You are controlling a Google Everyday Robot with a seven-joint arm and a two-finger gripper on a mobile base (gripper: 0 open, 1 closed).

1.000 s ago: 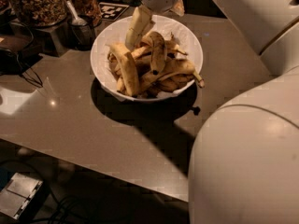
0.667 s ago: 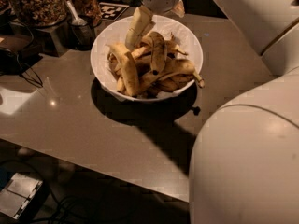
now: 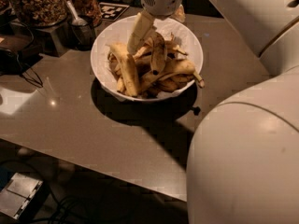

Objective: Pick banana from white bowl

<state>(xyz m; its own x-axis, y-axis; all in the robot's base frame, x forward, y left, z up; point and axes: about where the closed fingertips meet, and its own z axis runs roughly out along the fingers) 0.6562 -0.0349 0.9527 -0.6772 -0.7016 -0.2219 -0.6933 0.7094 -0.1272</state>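
Note:
The white bowl [image 3: 106, 41] stands on the grey table and holds several ripe bananas in a heap. A curved, brown-mottled banana [image 3: 158, 53] lies near the middle of the heap, next to a longer, paler banana [image 3: 127, 68] on the left. I cannot make out a sticker. My gripper [image 3: 136, 42] reaches down from its round white wrist into the back left of the bowl. Its tip is among the bananas, just left of the mottled one. Its far side is hidden.
Glass jars of nuts [image 3: 37, 3] and a metal cup with a spoon [image 3: 80, 28] stand at the back left. A black cable [image 3: 25, 76] lies on the left. My white arm [image 3: 247, 157] fills the right foreground. The table's front edge runs diagonally below.

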